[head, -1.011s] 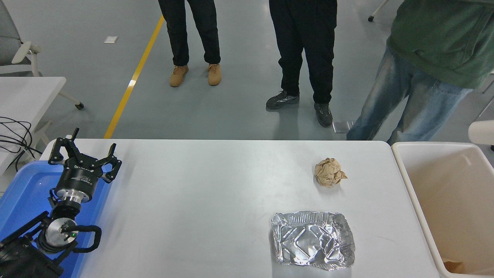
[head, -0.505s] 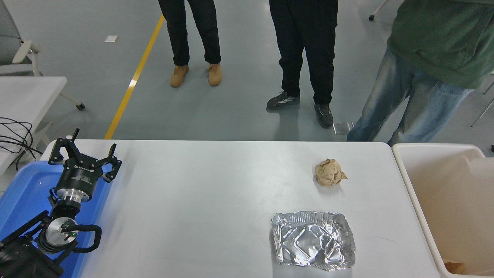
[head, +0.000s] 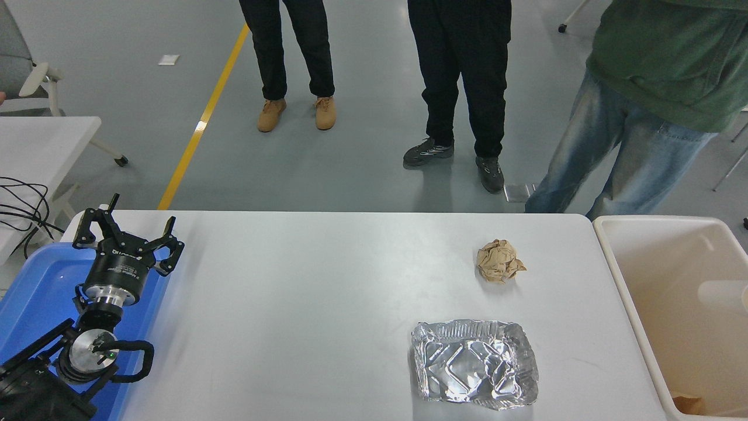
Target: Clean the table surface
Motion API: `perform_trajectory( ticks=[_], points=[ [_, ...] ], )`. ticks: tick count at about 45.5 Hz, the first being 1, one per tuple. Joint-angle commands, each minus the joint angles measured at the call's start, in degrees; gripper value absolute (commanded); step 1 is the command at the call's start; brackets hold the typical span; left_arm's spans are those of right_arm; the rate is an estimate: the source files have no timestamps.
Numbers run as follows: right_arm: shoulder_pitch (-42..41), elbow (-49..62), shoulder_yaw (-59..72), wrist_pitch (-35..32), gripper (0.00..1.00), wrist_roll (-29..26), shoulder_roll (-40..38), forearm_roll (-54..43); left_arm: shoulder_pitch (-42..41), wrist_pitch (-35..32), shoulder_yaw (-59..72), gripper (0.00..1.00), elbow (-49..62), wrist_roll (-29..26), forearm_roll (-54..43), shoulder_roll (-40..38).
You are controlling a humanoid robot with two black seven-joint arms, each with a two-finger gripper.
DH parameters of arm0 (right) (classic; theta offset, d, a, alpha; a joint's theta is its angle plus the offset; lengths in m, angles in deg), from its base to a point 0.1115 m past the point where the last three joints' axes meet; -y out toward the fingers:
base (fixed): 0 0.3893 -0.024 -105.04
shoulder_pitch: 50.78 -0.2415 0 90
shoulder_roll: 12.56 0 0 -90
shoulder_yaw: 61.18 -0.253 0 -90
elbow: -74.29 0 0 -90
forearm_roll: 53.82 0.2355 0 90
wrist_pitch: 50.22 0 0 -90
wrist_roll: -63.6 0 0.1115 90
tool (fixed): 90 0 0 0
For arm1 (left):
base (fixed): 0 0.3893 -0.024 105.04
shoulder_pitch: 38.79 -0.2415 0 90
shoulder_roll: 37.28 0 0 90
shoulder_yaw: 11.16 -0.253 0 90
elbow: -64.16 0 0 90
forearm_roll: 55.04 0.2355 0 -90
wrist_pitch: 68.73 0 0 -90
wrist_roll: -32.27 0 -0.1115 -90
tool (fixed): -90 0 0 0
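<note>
The table surface (head: 304, 304) is a wide white-grey top filling the lower picture. On its right half lies a crumpled brown paper ball (head: 498, 261), and nearer me a crushed foil tray (head: 473, 362). My left gripper (head: 128, 233) is parked at the lower left over a blue tray, its fingers spread open with nothing between them. The right arm is out of view.
A beige bin (head: 619, 275) stands against the table's right end, with a pale blurred object (head: 723, 290) inside it and a brown scrap (head: 685, 403) at its bottom. A blue tray (head: 35, 292) lies under the left arm. Three people stand beyond the far edge.
A pale blurred object at the right edge has dropped from above the bin's rim down into the bin. The left arm, paper ball and foil tray have not moved.
</note>
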Motion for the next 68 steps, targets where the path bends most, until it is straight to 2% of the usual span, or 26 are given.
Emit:
perform_trajectory(
  ticks=[1,20,27,50,68],
  points=[
    [1.1,9.2,0.1,0.5,0.00,-0.3,9.0,0.1,0.0,0.0,0.0,0.99,-0.1,0.0,0.0,0.0],
    [0.7,16.4,-0.2,2.5,0.00,-2.6,16.6,0.2,0.0,0.0,0.0,0.99,0.0,0.0,0.0,0.0],
    [0.6,16.5,-0.2,6.1,0.00,-4.1,17.2,0.2,0.0,0.0,0.0,0.99,0.0,0.0,0.0,0.0],
    [-1.5,16.5,-0.2,11.8,0.00,-6.6,19.6,0.2,0.0,0.0,0.0,0.99,-0.1,0.0,0.0,0.0],
    [-1.5,16.5,0.2,12.5,0.00,-6.5,19.6,0.1,0.0,0.0,0.0,0.99,-0.1,0.0,0.0,0.0]
  ],
)
